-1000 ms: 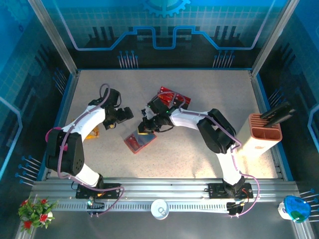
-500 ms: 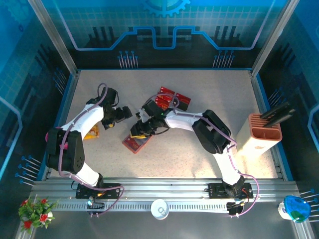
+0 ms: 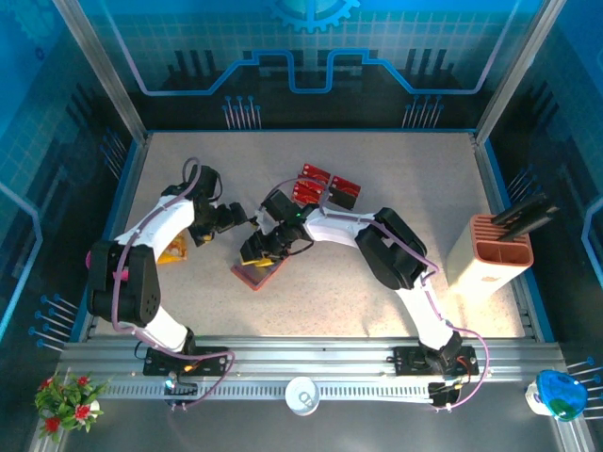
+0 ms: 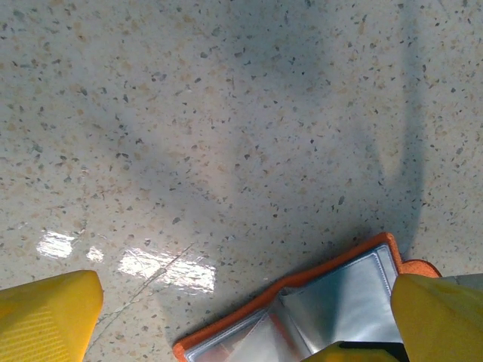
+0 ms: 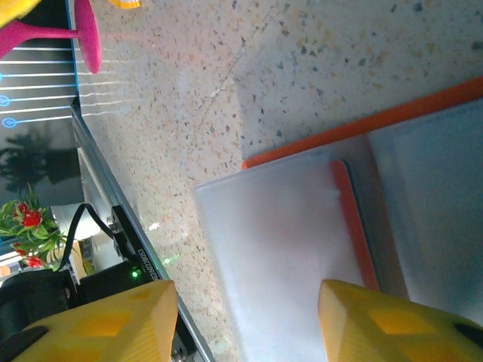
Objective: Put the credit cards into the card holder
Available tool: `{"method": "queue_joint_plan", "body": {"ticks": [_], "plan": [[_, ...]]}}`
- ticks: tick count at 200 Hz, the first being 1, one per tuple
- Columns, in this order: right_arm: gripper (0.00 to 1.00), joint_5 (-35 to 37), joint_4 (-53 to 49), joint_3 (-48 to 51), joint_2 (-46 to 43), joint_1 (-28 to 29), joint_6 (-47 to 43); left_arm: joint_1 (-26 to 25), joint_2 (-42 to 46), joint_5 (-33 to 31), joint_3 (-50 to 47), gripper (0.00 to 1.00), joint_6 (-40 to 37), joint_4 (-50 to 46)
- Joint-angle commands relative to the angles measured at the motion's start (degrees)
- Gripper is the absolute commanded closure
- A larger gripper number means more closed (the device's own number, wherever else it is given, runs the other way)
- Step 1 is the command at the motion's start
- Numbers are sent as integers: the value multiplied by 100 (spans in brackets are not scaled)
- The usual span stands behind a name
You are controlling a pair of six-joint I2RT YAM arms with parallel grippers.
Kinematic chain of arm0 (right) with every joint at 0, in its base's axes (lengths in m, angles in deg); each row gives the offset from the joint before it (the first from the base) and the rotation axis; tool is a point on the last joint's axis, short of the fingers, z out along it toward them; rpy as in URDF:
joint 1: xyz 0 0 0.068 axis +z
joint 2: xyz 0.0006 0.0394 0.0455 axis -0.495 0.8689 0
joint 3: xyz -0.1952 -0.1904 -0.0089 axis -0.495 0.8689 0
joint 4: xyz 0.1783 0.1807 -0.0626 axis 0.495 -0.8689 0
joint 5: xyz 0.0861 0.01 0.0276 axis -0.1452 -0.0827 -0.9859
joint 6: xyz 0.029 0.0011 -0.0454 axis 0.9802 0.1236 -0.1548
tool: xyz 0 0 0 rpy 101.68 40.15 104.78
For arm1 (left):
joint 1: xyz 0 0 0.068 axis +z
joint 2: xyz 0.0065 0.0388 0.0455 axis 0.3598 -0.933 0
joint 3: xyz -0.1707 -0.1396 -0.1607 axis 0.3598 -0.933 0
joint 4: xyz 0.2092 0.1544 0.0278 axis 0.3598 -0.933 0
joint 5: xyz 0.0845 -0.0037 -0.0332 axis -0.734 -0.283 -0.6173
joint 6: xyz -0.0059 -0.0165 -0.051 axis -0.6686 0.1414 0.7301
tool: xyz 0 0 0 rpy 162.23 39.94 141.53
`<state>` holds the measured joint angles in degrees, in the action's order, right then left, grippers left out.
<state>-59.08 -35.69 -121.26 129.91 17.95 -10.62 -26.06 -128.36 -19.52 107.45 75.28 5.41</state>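
The holder (image 3: 259,274) lies open, pockets up, a bit left of centre in the top view, and it also peeks in at the bottom edge of the left wrist view. The right gripper (image 3: 254,251) sits right over it. In its wrist view the yellow fingers (image 5: 98,324) are parted above a grey pocket with nothing pinched between them. There's a reddish strip along that pocket's edge, which could be a card tucked in or just the holder's trim, can't tell. The left gripper (image 3: 236,219) hangs just up-left of the holder, jaws fully wide, holding nothing.

My read is that this is the let-go end of a card drop. I'd lift the right gripper straight up first, so a finger doesn't catch the pocket lip and drag the holder across the slick table (image 4: 226,113). The holder looks light and floppy, so I'd bring the left down on its free flap to pin it.

Then head for the red cards (image 3: 345,191) at upper centre, well apart from the holder, and feed one in flat. Dark knife handles, I think, poke out of the stand (image 3: 497,256) at the right edge.
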Motion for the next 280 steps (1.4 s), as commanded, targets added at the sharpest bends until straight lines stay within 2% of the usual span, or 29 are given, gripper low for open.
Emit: {"method": "queue_joint_plan", "body": {"ticks": [1, 49, 116, 168, 194, 227, 280], "plan": [[45, -261, -375, -85, 284, 212, -181, 23, 8, 193, 181, 1, -86, 9], [45, -267, -509, -56, 261, 188, -278, 31, 41, 221, 195, 1, -89, -4], [46, -434, -26, 154, -790, -361, -91, 34, 49, 457, 285, 1, -233, -10], [47, 218, -432, 618, -1310, -1018, -445, 31, 59, 719, 344, 1, -273, -34], [47, 882, -1194, 306, -1165, -1114, -978, 24, 78, 818, 307, 1, -223, -25], [47, 1396, -1963, -387, -678, -1023, -1526, 23, 89, 916, 243, 1, -150, -4], [50, 1563, -2429, -1151, 15, -869, -1805, 23, 130, 1023, 234, 1, -47, -16]]}}
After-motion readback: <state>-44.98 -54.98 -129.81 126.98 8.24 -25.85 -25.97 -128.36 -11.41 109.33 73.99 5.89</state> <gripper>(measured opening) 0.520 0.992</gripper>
